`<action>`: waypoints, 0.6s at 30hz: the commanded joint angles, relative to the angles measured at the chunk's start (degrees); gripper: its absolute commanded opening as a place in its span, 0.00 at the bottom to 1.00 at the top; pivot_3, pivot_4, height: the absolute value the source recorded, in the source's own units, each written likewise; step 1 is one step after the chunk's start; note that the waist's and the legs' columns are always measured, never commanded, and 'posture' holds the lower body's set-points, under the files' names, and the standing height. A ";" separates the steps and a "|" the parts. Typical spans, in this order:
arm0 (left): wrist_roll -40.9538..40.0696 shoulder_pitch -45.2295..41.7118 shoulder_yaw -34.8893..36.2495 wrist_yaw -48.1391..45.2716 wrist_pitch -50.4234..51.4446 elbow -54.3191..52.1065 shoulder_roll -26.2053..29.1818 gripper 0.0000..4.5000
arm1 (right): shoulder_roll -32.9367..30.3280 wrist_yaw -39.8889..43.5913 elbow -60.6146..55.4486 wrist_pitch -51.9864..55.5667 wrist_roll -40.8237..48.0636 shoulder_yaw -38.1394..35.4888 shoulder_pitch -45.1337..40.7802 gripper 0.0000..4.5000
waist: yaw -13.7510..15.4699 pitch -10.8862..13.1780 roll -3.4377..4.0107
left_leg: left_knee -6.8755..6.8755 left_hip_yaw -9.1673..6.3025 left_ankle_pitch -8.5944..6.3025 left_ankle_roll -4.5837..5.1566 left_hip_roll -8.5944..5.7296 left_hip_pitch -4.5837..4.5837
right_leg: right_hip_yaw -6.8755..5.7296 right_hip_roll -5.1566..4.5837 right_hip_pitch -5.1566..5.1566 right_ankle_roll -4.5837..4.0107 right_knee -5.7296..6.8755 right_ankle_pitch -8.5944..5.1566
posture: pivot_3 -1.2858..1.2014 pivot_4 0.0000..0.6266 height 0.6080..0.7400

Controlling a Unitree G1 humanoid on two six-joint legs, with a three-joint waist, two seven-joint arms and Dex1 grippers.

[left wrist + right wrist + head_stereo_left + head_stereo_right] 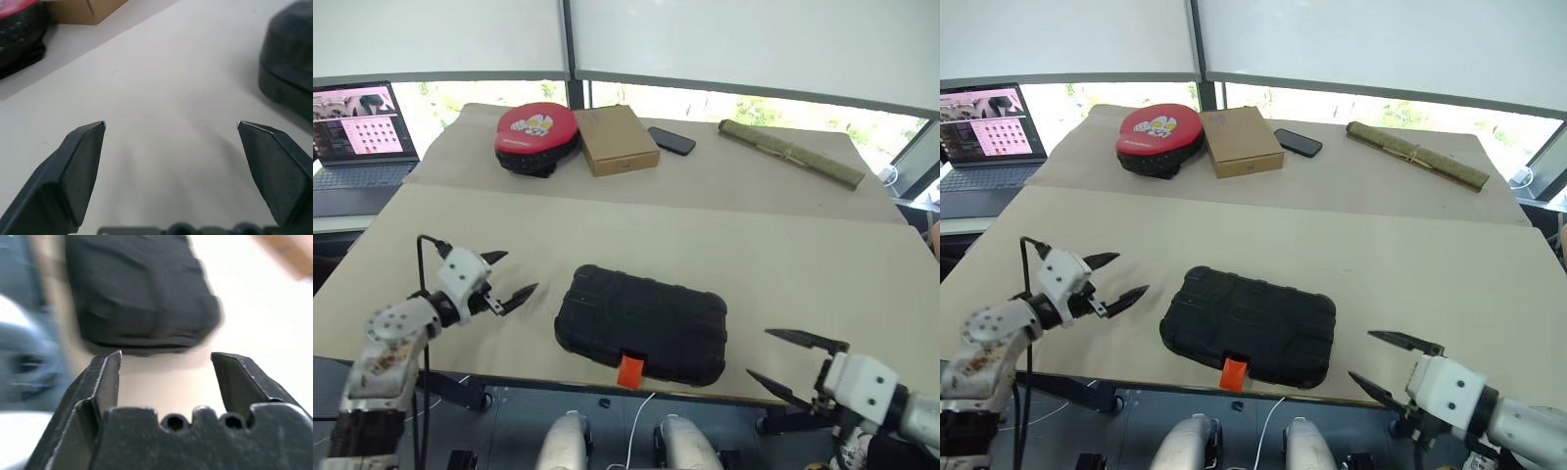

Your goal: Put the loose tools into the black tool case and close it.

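The black moulded-plastic tool case (641,325) lies closed near the front edge of the paper-covered table (803,264), between the left gripper (509,279) and the right gripper (798,362), touching neither; both stand with fingers apart and empty. The left wrist view catches one rounded corner, the right wrist view one end. Its ribbed lid is down, with a small orange latch (629,372) hanging over the table's edge.

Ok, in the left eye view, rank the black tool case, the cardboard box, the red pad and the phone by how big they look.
1. black tool case, largest, partly because it lies nearest the camera
2. red pad and cardboard box, which look alike, so no ranking between them
3. phone, smallest
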 commanded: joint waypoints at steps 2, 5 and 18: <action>4.33 -13.83 -7.11 -7.01 -5.11 14.56 -0.03 0.88 | -2.51 4.66 -4.35 6.21 3.57 3.03 1.04 0.44 | 0.40 -0.04 -0.06 | 0.00 0.02 0.01 0.01 -0.07 0.03 | 0.00 0.00 0.09 0.03 -0.07 0.01 | 0.52 0.24 1.00; 8.25 -22.20 -12.60 -11.16 -12.69 23.74 -2.58 0.68 | -2.86 4.05 -4.21 8.26 1.05 9.07 -2.41 0.23 | 0.87 -0.07 -0.14 | 0.01 0.13 0.09 0.15 -0.17 -0.02 | -0.10 0.10 0.15 0.02 -0.31 0.15 | 0.52 0.24 1.00; 13.11 -34.73 -25.06 -26.47 -21.11 30.41 -10.78 0.01 | 1.29 0.60 6.26 15.24 -3.07 21.56 -23.20 0.00 | 0.01 -0.05 -0.26 | 0.06 0.09 0.25 0.50 -0.20 -0.72 | -0.06 0.22 -0.37 0.17 -0.38 0.59 | 0.52 0.24 1.00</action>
